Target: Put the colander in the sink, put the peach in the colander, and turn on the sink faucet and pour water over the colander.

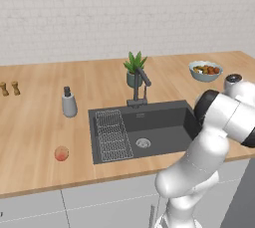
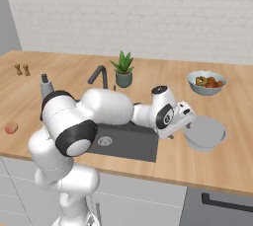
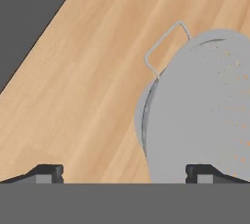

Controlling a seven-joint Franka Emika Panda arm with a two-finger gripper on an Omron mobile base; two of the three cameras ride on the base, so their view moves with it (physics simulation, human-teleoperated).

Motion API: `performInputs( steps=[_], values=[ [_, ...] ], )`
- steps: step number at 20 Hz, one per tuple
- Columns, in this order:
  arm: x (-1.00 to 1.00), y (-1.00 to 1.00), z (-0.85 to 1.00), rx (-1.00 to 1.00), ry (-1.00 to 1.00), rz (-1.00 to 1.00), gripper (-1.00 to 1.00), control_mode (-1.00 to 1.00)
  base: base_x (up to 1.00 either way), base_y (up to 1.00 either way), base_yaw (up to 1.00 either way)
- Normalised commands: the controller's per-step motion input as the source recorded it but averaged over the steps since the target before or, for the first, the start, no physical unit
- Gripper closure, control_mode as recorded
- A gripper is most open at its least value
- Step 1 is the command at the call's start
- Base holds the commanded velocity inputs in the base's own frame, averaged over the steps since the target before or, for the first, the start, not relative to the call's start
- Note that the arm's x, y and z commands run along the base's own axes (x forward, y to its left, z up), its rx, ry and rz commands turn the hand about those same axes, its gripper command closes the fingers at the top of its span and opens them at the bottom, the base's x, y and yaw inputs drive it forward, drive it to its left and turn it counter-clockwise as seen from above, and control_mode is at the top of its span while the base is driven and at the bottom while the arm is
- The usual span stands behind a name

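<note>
The counter carries everything here, with the sink sunk into its middle and the tap standing at the basin's back edge. The colander sits on the wood to the right of the sink, well apart from the peach, which lies far off on the other side of the basin.

The step in hand looks like the grab on the colander, the first of the three jobs. To do it well, I'd say the hand should shift toward the bowl until one finger goes inside the wall and the other outside, or line up on the thin wire handle, then close only once the rim sits squarely between the tips. A pinch on the curved outer wall alone would likely slip.

The gripper is spread wide and holds nothing. In the hand view the colander lies at about two o'clock from it, with the rim just over the right fingertip. Bare wood lies between the tips. The handle stands at about one o'clock.
</note>
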Motion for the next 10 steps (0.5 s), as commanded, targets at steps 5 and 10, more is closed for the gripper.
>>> performInputs(
  steps=[5, 10],
  values=[
    [0.19, -0.16, -0.18, 0.00, 0.01, 0.00, -1.00, -1.00, 0.00, 0.00, 0.00],
    [0.14, -0.13, -0.13, 0.00, 0.00, 0.00, -1.00, -1.00, 0.00, 0.00, 0.00]
  ],
)
